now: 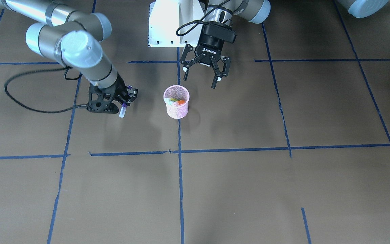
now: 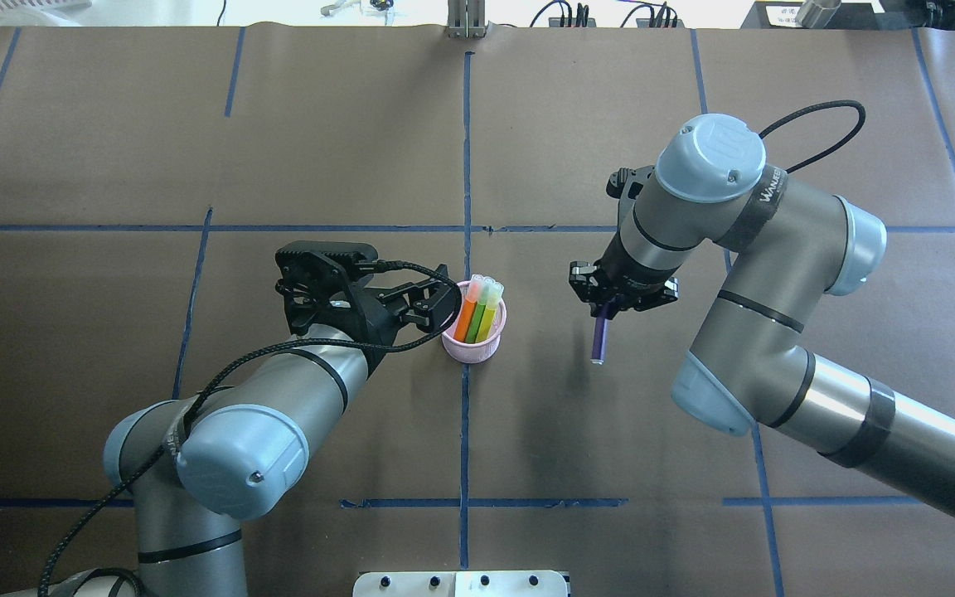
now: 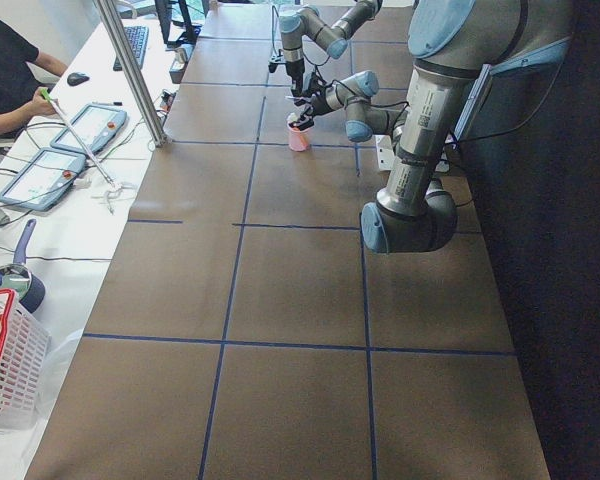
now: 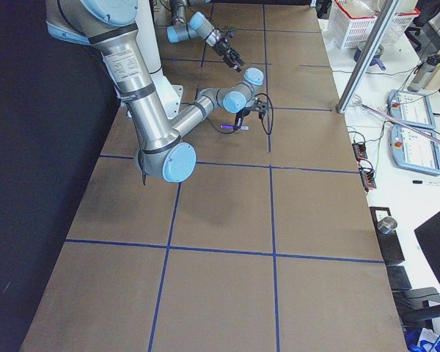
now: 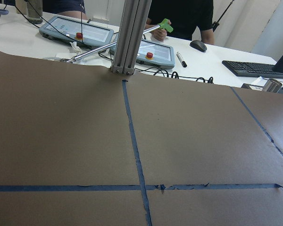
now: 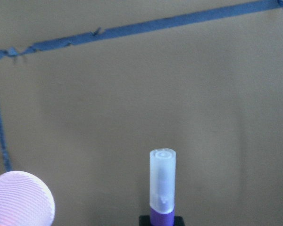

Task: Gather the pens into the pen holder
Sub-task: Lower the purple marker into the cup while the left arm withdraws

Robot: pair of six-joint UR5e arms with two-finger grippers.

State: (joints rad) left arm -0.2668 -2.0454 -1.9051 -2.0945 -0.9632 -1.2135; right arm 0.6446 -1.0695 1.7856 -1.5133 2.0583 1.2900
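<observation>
The pink mesh pen holder (image 2: 474,344) stands at the table's middle, also in the front view (image 1: 177,109). Orange (image 2: 467,320), green (image 2: 477,322) and yellowish pens stand in it, pale caps up. My right gripper (image 2: 610,300) is shut on the purple pen (image 2: 599,336) and holds it in the air to the holder's right, pale cap pointing toward the operators' desk. The right wrist view shows the pen's cap (image 6: 162,181) and the holder's rim (image 6: 20,197) at lower left. My left gripper (image 2: 443,305) is open and empty, just left of the holder (image 1: 201,75).
Brown table paper with blue tape lines (image 2: 466,149). A white base plate (image 1: 168,23) sits at the robot's side. Operators' desk with pendants (image 5: 80,32) and a keyboard lies beyond the far edge. A white basket (image 3: 5,365) stands on the side desk.
</observation>
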